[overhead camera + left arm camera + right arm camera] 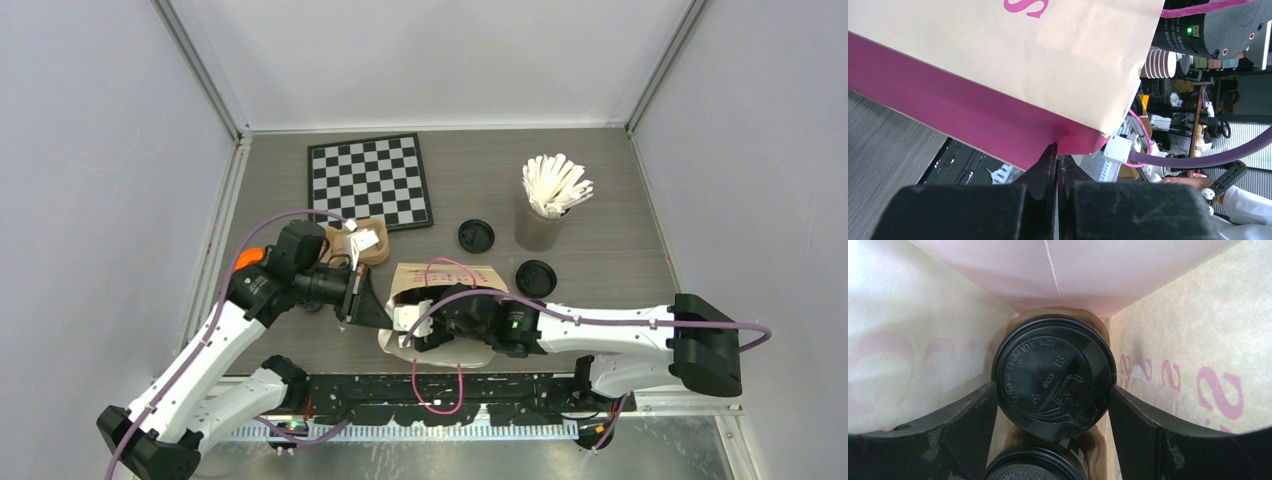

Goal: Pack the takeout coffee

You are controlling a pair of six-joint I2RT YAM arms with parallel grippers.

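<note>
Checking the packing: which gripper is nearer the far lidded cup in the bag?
Right. The right gripper is inside the paper bag, jaws clasping the lidded cup; the left gripper pinches the bag's edge outside.

Black lidded cup [1053, 375] deep inside bag [1193, 330]; second cup [1035, 467] just beside.

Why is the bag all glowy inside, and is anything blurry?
Right wrist view: light glows through the paper bag, lidded cup sharp. Left wrist view: the left end effector looks dark against a bright background. Top view: even light, nothing blurry.
</note>
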